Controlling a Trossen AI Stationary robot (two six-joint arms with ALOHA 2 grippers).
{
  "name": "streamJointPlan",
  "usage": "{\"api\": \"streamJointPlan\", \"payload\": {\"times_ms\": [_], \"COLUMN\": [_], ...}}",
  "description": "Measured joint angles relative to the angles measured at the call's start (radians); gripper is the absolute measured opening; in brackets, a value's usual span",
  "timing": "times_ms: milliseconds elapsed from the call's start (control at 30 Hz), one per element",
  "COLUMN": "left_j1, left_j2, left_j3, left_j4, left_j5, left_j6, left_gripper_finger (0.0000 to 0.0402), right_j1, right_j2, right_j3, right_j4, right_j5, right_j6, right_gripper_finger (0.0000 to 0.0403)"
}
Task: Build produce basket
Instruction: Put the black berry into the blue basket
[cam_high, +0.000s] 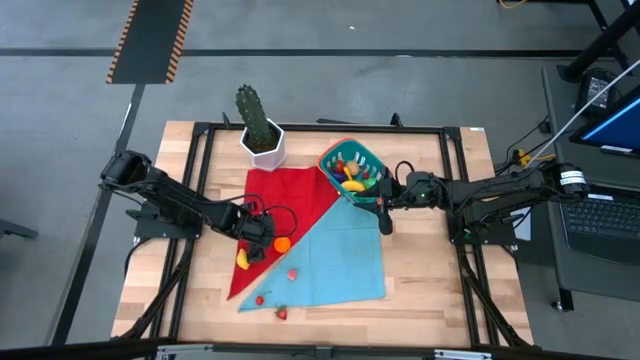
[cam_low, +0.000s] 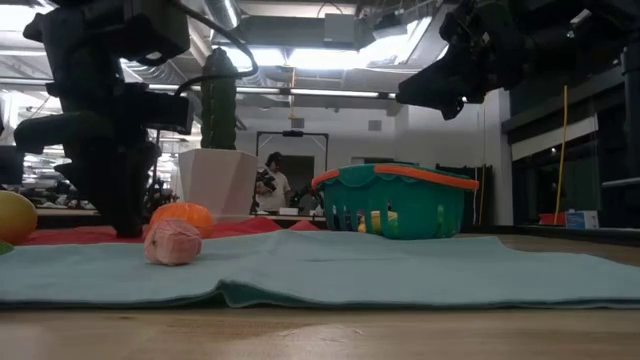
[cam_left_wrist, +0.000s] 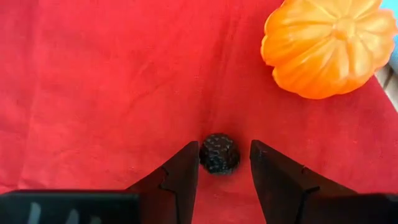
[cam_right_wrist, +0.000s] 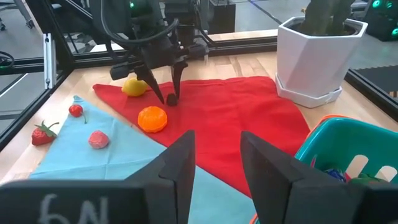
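**Now my left tool is down around a little dark berry**

Down on the red cloth (cam_left_wrist: 93, 81), my left tool (cam_left_wrist: 225, 163) has its two fingers (cam_left_wrist: 184, 171) apart, one on each side of a small dark berry (cam_left_wrist: 219, 153). The fingers sit just beside the berry, and I cannot tell if they touch it. An orange (cam_left_wrist: 329, 45) lies near it on the same cloth.

From above I see the left tool (cam_high: 256, 232) over the red cloth, with the orange (cam_high: 283, 243) just beside it and a yellow lemon (cam_high: 242, 259) close by. A pink berry (cam_high: 291, 272) rests on the blue cloth (cam_high: 340, 250). Two red berries (cam_high: 260, 299) lie near that cloth's front edge.

My right tool (cam_right_wrist: 214, 163) hangs above the table (cam_high: 420, 290), next to the teal basket (cam_high: 333, 155). Its fingers are a little apart and hold nothing. The basket has some fruits and vegetables in it. It sits at the back of the table, beside the white cactus pot (cam_high: 263, 145).
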Motion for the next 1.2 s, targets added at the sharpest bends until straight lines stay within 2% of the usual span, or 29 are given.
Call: {"api": "streamJointPlan", "payload": {"times_ms": [333,1200], "left_j1": [0.000,0.009], "left_j2": [0.000,0.000], "left_j3": [0.000,0.000], "left_j4": [-0.003,-0.014], "left_j5": [0.003,0.003], "left_j6": [0.000,0.000], "left_gripper_finger": [0.0140,0.0095], "right_j1": [0.000,0.000], "right_j2": [0.000,0.000], "right_j3": [0.000,0.000], "right_j4": [0.000,0.000], "right_j5": [0.000,0.000], "right_j6": [0.002,0.003], "right_gripper_finger": [0.0129,0.0129]}}
